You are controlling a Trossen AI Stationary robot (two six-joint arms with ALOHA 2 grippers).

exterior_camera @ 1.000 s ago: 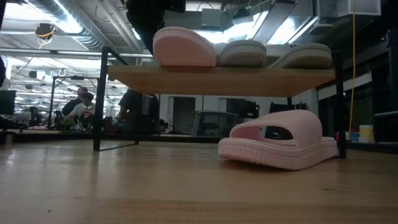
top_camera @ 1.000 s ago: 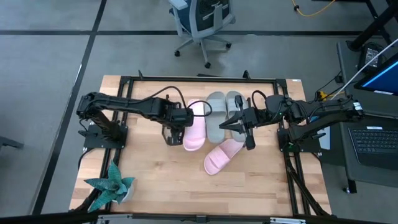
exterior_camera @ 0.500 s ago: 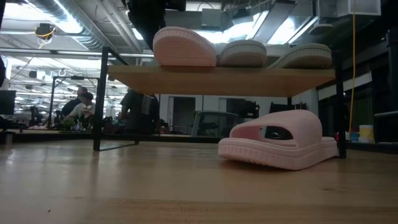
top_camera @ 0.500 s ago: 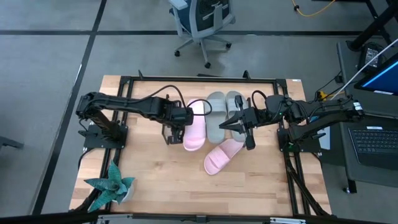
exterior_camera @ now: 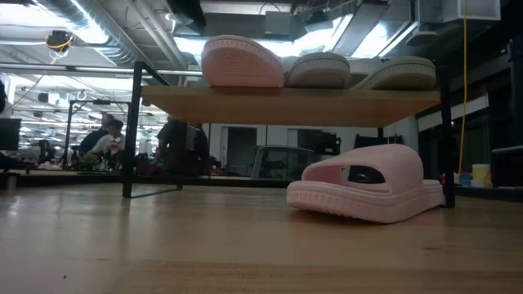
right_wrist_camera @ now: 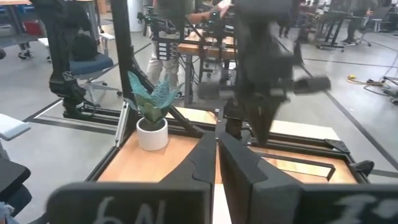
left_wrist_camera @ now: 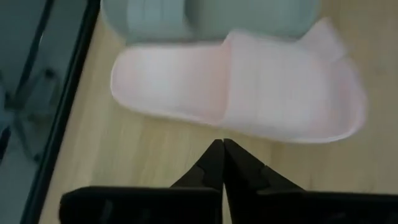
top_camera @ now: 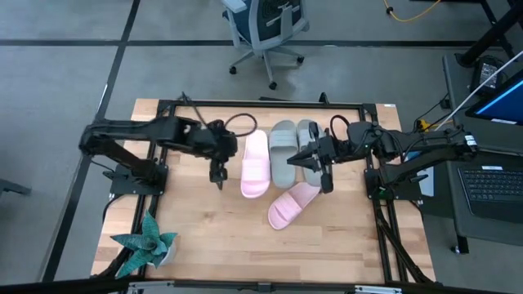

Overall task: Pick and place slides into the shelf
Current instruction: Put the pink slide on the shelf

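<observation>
Three slides lie side by side on the shelf (exterior_camera: 286,104). They are one pale pink slide (top_camera: 255,163) (exterior_camera: 241,61) (left_wrist_camera: 249,87) and two grey-green slides (top_camera: 283,153) (top_camera: 309,145). The second pink slide (top_camera: 292,204) (exterior_camera: 368,192) rests sole-down on the table in front of the shelf's right end. My left gripper (top_camera: 217,181) (left_wrist_camera: 222,146) is shut and hangs just left of the shelved pink slide, apart from it. My right gripper (top_camera: 325,186) (right_wrist_camera: 216,134) is shut. It hovers over the shelf's right end, just beyond the pink slide on the table.
A teal star-shaped plant in a white pot (top_camera: 147,245) (right_wrist_camera: 152,106) stands at the table's near left corner. Black frame rails (top_camera: 261,104) run round the tabletop. Bare wood lies in front of the shelf and to its left. People sit in the room behind (exterior_camera: 106,139).
My left gripper has risen beside the shelved pink slide. It still shows at the top edge of the low view. The pink slide stays on the shelf. My right gripper has kept about still.
</observation>
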